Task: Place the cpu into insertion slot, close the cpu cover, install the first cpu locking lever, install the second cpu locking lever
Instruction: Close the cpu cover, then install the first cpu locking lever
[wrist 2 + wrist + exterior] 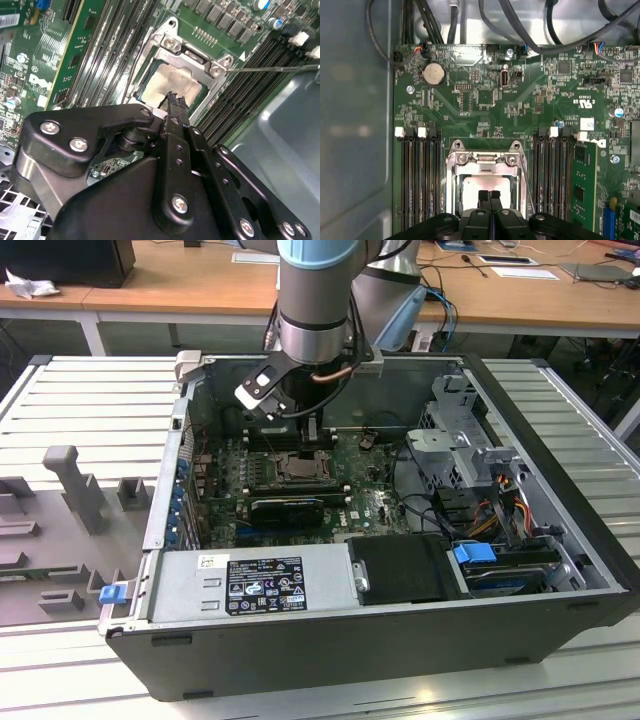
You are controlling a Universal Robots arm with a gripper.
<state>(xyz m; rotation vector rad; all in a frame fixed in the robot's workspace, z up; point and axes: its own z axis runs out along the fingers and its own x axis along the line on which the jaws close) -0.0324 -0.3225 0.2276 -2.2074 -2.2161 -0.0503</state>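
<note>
The pincer (488, 194) (173, 96) is closed. Its two black fingers (482, 196) are pressed side by side, and nothing shows between them. The tips hang right over the cpu (482, 181) (175, 80), at its middle. I cannot tell if they touch it.

The cpu is a pale, flat square. It lies in the insertion slot (300, 466) on the green board (485, 100). The cpu cover (485, 159) (192, 52), a silver metal frame, lies down flat around it, and the cpu shows through its big window.

A thin metal rod (270, 68) (527, 185) sticks out from one corner of the cover and runs over the long black slots (417, 175) beside it.

In the exterior view, the arm (315, 300) reaches down into an open computer case (400, 640). The case sits on a grey ribbed counter (90, 400).
</note>
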